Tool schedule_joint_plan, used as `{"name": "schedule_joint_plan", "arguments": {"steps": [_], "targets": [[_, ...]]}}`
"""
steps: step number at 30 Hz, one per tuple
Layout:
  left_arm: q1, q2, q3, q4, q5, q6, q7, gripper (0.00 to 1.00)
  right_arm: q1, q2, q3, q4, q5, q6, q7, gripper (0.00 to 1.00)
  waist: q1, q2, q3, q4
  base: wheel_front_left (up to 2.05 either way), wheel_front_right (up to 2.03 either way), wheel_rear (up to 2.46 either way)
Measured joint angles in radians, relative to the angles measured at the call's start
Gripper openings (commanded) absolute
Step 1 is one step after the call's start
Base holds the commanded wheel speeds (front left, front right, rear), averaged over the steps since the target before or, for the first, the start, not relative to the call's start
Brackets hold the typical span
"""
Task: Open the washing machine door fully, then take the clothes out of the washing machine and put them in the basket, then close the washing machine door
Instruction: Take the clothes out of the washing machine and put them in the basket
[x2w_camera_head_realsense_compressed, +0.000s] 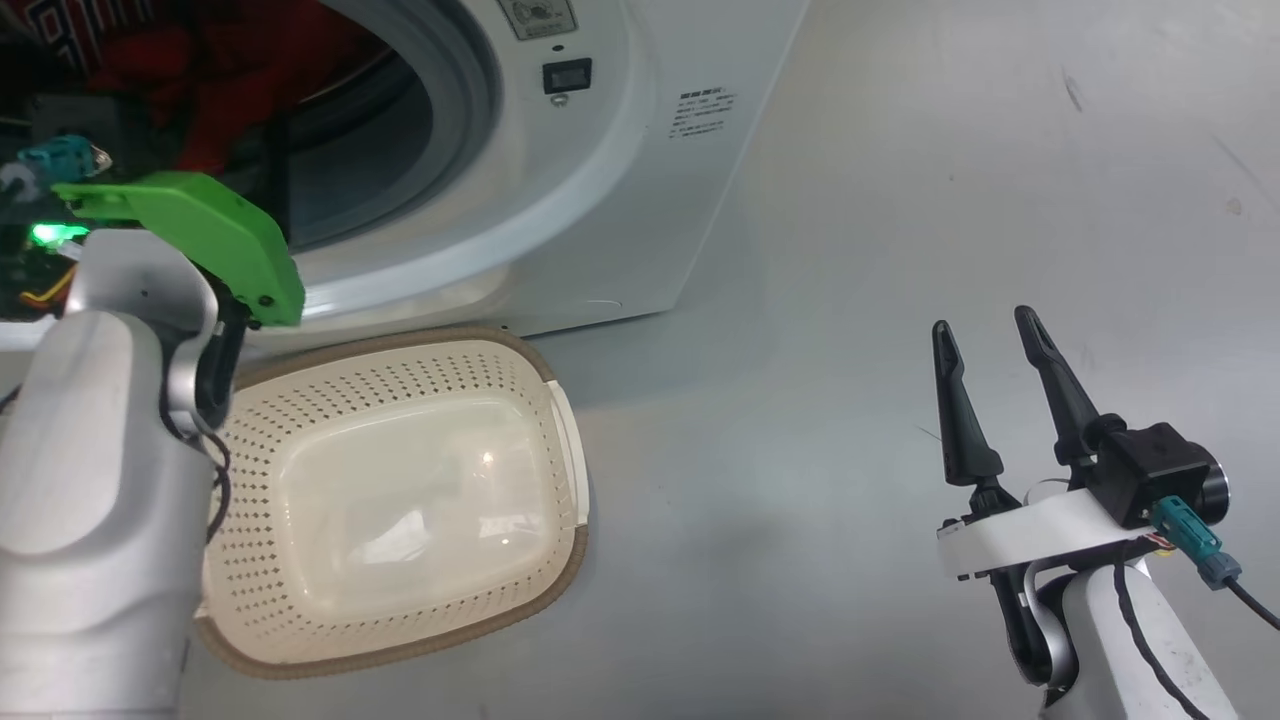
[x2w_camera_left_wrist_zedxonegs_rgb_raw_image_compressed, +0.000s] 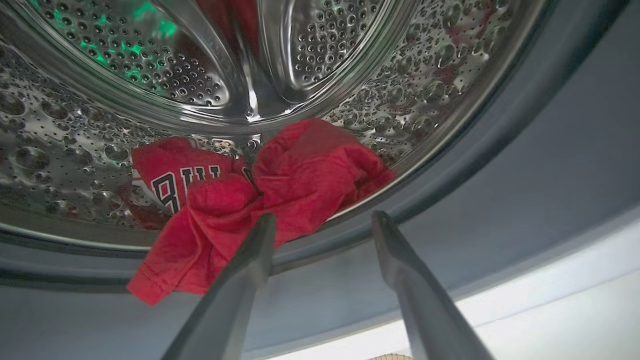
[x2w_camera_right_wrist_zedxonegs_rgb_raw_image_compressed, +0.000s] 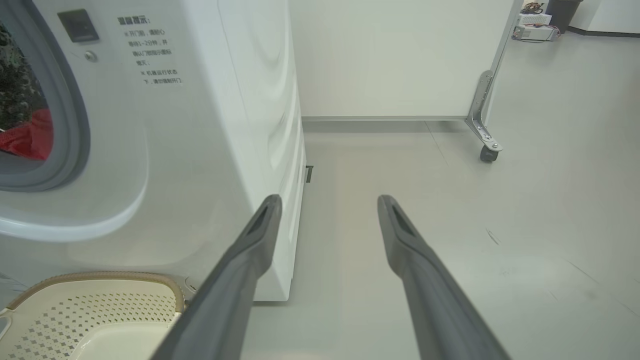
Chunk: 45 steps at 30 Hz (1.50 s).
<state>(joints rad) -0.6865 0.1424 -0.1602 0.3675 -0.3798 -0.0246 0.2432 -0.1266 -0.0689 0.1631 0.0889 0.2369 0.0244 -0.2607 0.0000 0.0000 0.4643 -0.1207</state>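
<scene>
The washing machine (x2w_camera_head_realsense_compressed: 600, 200) stands with its round opening showing, and the washing machine door is out of view. Red clothes (x2w_camera_left_wrist_zedxonegs_rgb_raw_image_compressed: 280, 185) lie at the steel drum's front lip; one is a jersey with black-and-white letters. They also show as red in the opening (x2w_camera_head_realsense_compressed: 220, 90). My left gripper (x2w_camera_left_wrist_zedxonegs_rgb_raw_image_compressed: 324, 220) is open at the grey seal, just short of the clothes, with nothing between its fingers. The cream basket (x2w_camera_head_realsense_compressed: 400, 345) sits empty on the floor before the machine. My right gripper (x2w_camera_head_realsense_compressed: 985, 335) hangs open over bare floor to the right.
My left forearm with its green cover (x2w_camera_head_realsense_compressed: 200, 240) reaches over the basket's left side toward the drum. In the right wrist view, a white partition on a castor (x2w_camera_right_wrist_zedxonegs_rgb_raw_image_compressed: 487, 150) stands beyond the machine's side (x2w_camera_right_wrist_zedxonegs_rgb_raw_image_compressed: 215, 125), with grey floor (x2w_camera_right_wrist_zedxonegs_rgb_raw_image_compressed: 450, 225) between.
</scene>
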Motion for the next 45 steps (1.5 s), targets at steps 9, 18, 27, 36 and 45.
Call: {"name": "schedule_joint_plan", "arguments": {"steps": [9,18,27,36,45], "targets": [[-0.104,0.075,0.024,0.111,0.004,-0.007,0.053,1.00,-0.038,0.009,0.011,0.017,0.011,0.010,0.000,1.00,0.0000,0.0000,0.056,-0.086,0.00,0.00,0.00],[-0.182,0.135,0.027,0.201,0.042,-0.012,0.093,1.00,-0.050,0.016,0.016,0.033,0.026,0.019,0.000,1.00,0.0000,0.0000,0.092,-0.161,0.00,0.00,0.00],[-0.245,0.147,0.019,0.286,0.067,0.002,0.125,1.00,-0.050,0.020,0.009,0.040,0.026,0.020,0.000,1.00,0.0000,0.0000,0.113,-0.188,0.00,0.00,0.00],[-0.281,0.143,0.016,0.329,0.075,0.012,0.120,0.00,-0.061,0.022,0.003,0.041,0.026,0.026,0.000,1.00,0.0000,0.0000,0.121,-0.182,0.00,0.00,0.00],[-0.308,0.119,0.005,0.325,0.075,0.010,0.026,0.00,-0.071,0.022,-0.015,0.036,0.026,0.026,0.000,1.00,0.0001,0.0000,0.132,-0.150,0.00,0.00,0.00]]}}
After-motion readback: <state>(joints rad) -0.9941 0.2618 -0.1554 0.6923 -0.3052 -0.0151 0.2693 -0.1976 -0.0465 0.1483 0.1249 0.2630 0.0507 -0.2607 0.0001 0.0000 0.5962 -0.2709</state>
